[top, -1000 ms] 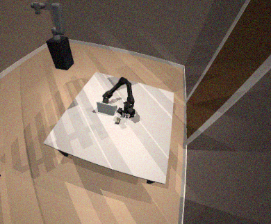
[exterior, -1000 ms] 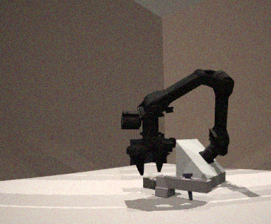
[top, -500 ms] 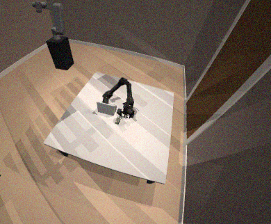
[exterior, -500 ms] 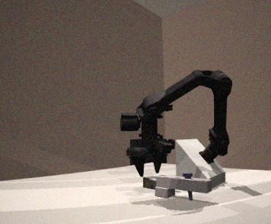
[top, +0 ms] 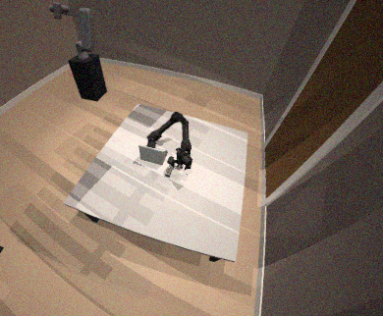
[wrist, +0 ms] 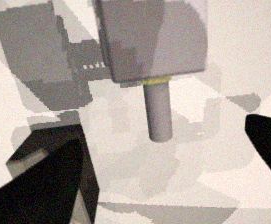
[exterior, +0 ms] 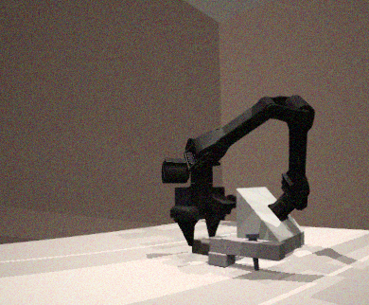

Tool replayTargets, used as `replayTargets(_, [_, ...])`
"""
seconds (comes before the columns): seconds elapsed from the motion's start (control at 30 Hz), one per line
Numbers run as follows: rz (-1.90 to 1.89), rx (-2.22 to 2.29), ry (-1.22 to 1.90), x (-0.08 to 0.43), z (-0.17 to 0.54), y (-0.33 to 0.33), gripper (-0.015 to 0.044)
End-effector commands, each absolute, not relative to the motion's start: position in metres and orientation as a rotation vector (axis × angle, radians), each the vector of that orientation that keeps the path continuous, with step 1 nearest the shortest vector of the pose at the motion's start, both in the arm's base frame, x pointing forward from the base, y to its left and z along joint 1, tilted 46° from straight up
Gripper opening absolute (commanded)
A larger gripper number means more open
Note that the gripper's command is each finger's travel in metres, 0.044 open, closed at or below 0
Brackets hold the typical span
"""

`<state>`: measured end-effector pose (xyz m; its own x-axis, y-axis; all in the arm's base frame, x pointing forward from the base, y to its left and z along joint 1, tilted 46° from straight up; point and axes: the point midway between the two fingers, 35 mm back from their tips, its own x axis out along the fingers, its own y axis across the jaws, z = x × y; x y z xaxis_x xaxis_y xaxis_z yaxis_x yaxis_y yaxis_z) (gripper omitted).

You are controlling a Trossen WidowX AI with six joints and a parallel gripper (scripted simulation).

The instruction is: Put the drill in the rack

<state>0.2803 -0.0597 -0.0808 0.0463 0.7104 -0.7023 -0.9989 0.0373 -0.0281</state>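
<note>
My gripper [exterior: 201, 239] [wrist: 163, 134] is open and empty, its fingers pointing down beside the left end of the grey fixture [exterior: 266, 249] in the exterior view. In the wrist view a grey housing [wrist: 152, 40] has a yellow ring at its edge and a grey cylinder [wrist: 158, 112], apparently the drill, sticking out. The cylinder shows in the gap between the spread fingers; I cannot tell whether it is at fingertip height. A small dark blue block [exterior: 253, 236], apparently the key, sits on top of the fixture, with a dark pin [exterior: 256, 264] below it. I cannot make out the rack for certain.
A pale slanted panel [top: 152, 154] [exterior: 252, 213] stands by the arm's base. A small grey block [exterior: 220, 259] is under the fixture's near side. A dark box-like piece [wrist: 89, 175] lies right by the left finger in the wrist view. All stand on the white table [top: 129, 196].
</note>
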Motion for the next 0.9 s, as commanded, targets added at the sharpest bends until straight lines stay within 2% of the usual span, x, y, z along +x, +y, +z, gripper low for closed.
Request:
replayTargets(0.0, [1.435, -0.607, 0.596, 0.280, -0.084, -0.053, 0.0440])
replayTargets(0.6, [1.437, -0.605, 0.593, 0.280, -0.096, -0.029, 0.0440])
replayTargets(0.87, [1.440, -0.612, 0.593, 0.281, -0.095, -0.033, 0.0230])
